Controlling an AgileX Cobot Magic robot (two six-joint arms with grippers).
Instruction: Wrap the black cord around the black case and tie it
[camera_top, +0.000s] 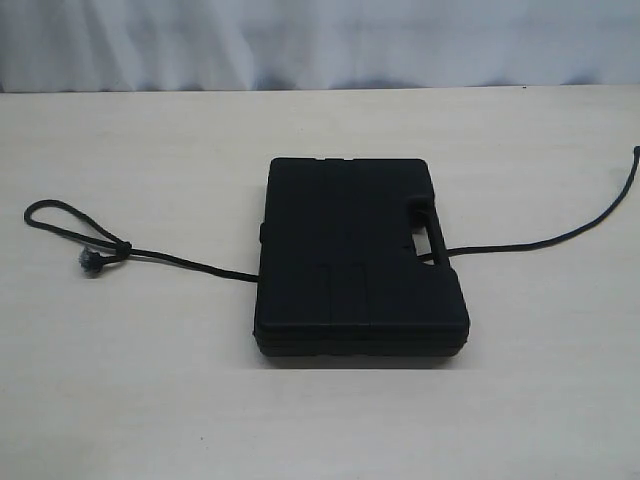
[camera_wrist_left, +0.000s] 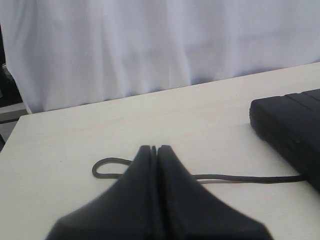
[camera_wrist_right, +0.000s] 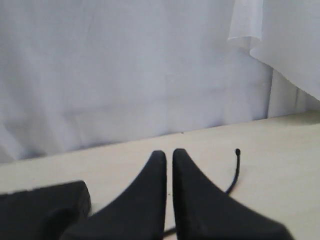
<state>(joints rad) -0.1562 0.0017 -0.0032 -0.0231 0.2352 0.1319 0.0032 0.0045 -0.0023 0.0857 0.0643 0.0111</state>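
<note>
The black case (camera_top: 355, 255) lies flat in the middle of the table, handle slot on its right side. The black cord (camera_top: 180, 260) passes under it: its left part ends in a knotted loop (camera_top: 70, 215) with a frayed grey tip, its right part (camera_top: 560, 235) runs toward the right edge. Neither gripper shows in the exterior view. In the left wrist view my left gripper (camera_wrist_left: 154, 148) is shut and empty, above the cord's loop (camera_wrist_left: 107, 167), with the case (camera_wrist_left: 292, 125) off to one side. My right gripper (camera_wrist_right: 169, 153) is shut and empty, the cord's end (camera_wrist_right: 236, 165) beyond it, the case's corner (camera_wrist_right: 45, 202) beside it.
The pale wooden table (camera_top: 150, 380) ends at a white curtain (camera_top: 300, 40) at the back. The table's side edge (camera_wrist_left: 15, 130) shows in the left wrist view.
</note>
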